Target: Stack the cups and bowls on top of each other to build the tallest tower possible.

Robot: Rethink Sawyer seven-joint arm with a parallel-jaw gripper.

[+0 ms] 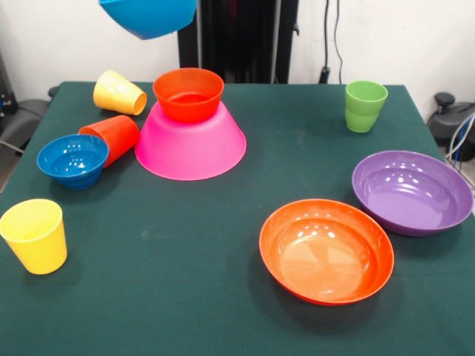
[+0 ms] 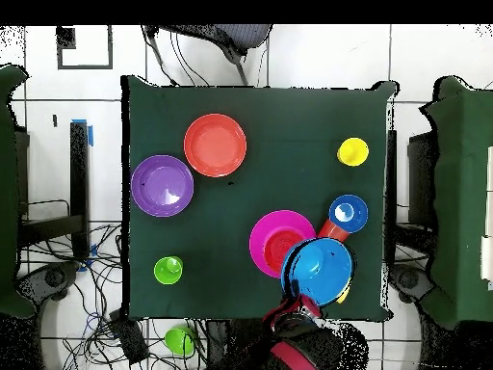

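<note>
Writing: none legible on any cup, bowl or the surface (image 1: pixel 223 297).
Claw: not itself visible; opening cannot be told. Red and black arm (image 2: pixel 294 332) seen in the overhead view at the surface's edge, just beside the medium blue bowl (image 1: pixel 148 16).
Medium blue bowl: raised clear of the surface, tilted, at the top edge of the front view; in the overhead view open side up, overlapping the large pink bowl (image 1: pixel 190 142). Means of hold hidden.
Tower: large pink bowl upside down on the surface, small orange bowl (image 1: pixel 188 93) upright on its base. Two pieces only.
Small blue bowl: (image 1: pixel 73 159) upright on the surface, left of the pink bowl in the front view, touching the orange-red cup (image 1: pixel 113 138).
Orange-red cup: on its side, between the small blue bowl and the pink bowl.
Yellow cup, far: (image 1: pixel 119 93) on its side, just beside the pink bowl, behind the orange-red cup.
Yellow cup, near: (image 1: pixel 34 235) upright, alone at the near left corner.
Green cup: (image 1: pixel 364 106) upright, well apart from the tower, far right.
Shallow purple bowl: (image 1: pixel 413 191) upright, right edge of the surface.
Shallow orange bowl: (image 1: pixel 326 250) upright, just beside the purple bowl, nearer the camera.
</note>
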